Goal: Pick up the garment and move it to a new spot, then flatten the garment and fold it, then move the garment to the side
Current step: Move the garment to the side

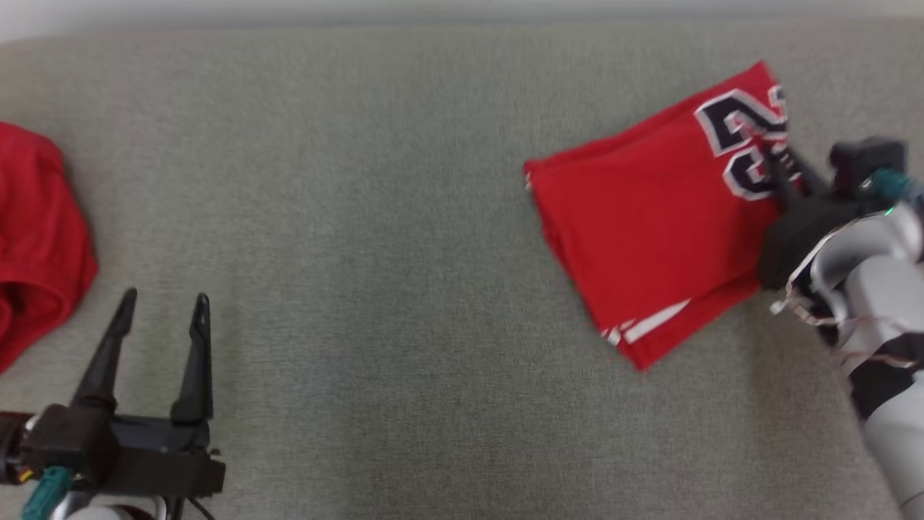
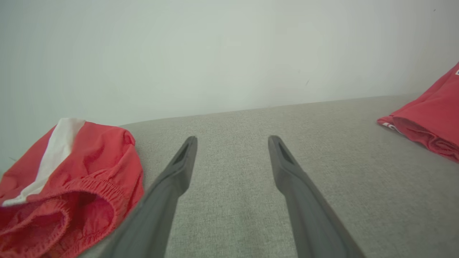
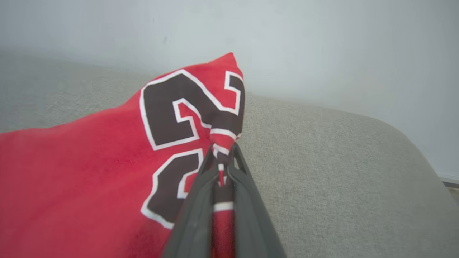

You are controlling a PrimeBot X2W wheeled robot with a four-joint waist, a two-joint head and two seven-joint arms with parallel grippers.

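The garment (image 1: 650,217) is a red jersey with black, white-edged numbers, folded into a rough rectangle on the grey surface at the right. My right gripper (image 1: 783,162) is shut on the garment's right edge by the numbers. In the right wrist view the red cloth (image 3: 89,172) is pinched between the closed fingers (image 3: 220,157) and lifted a little there. My left gripper (image 1: 162,307) stands open at the lower left, holding nothing. The left wrist view shows my left gripper (image 2: 232,141) wide apart over bare fabric, with the garment's folded edge (image 2: 426,122) at the far right.
A second red garment (image 1: 32,238) with a white stripe and an elastic waistband lies crumpled at the left edge, close to my left gripper; the same crumpled red garment (image 2: 68,186) fills the lower left of the left wrist view. The grey upholstered surface (image 1: 361,217) ends at a pale wall behind.
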